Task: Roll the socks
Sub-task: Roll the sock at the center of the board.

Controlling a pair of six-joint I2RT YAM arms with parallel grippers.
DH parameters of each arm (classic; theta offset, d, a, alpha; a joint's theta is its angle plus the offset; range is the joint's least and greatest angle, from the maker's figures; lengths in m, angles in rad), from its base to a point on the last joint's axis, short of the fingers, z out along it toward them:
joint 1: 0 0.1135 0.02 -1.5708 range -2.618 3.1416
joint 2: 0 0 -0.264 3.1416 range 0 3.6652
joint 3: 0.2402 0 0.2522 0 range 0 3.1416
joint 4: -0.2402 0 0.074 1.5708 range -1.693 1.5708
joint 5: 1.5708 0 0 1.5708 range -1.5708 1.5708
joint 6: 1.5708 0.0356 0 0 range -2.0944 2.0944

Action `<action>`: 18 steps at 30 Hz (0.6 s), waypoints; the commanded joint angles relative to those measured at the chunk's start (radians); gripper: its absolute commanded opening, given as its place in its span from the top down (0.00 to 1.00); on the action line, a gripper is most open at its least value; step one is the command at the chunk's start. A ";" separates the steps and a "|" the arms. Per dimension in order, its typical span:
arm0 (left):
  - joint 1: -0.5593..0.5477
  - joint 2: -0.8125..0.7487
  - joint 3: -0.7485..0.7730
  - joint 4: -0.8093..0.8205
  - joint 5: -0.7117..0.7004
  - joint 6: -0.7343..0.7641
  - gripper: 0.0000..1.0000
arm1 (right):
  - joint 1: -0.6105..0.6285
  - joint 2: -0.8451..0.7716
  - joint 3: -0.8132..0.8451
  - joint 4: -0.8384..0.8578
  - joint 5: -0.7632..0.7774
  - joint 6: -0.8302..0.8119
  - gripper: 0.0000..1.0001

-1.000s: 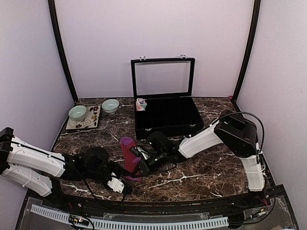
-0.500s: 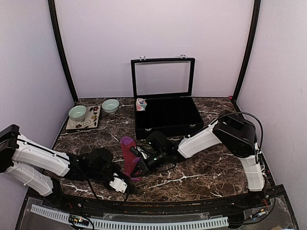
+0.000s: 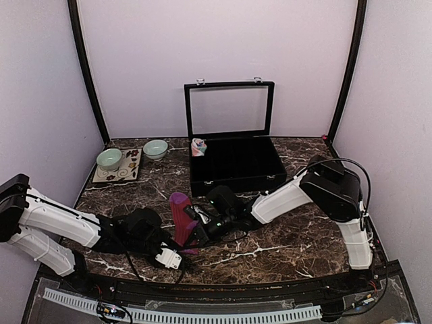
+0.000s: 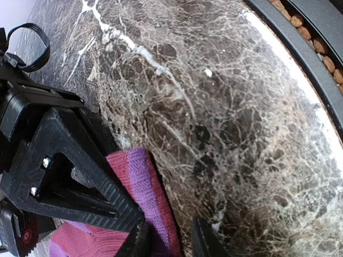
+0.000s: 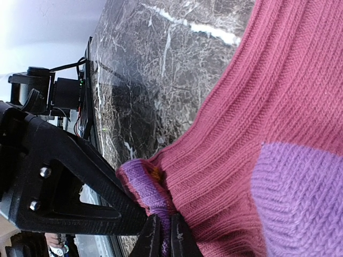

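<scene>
The maroon sock (image 3: 179,210) with purple stripes lies lengthwise on the marble, left of centre. My right gripper (image 3: 196,233) comes in from the right and is shut on a folded bit of its purple-and-maroon fabric (image 5: 153,187), with the right gripper (image 5: 161,238) pinching it tight. My left gripper (image 3: 173,257) sits at the sock's near end. In the left wrist view, the left gripper (image 4: 170,242) has its jaws apart, and the sock's striped edge (image 4: 140,174) lies between them. The salmon-pink sock (image 3: 198,146) rests rolled by the case's back left corner.
A black display case (image 3: 233,177) stands open behind the sock, lid upright. Two mint bowls (image 3: 109,158) (image 3: 155,148) and a patterned mat (image 3: 128,171) sit at the back left. The table's black front rim (image 4: 313,64) runs close to the left gripper.
The left arm has sunk slightly at the sock's near end. The right gripper keeps its pinch in the same place.
</scene>
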 commanded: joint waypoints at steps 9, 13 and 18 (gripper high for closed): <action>0.086 0.027 0.148 -0.422 0.175 -0.145 1.00 | -0.005 0.010 -0.124 -0.071 0.130 0.007 0.77; 0.127 0.096 0.193 -0.461 0.156 -0.181 0.97 | -0.005 0.009 -0.117 -0.077 0.124 0.001 0.76; 0.135 0.034 0.185 -0.412 0.131 -0.148 0.70 | -0.005 0.052 -0.092 -0.092 0.104 0.010 0.80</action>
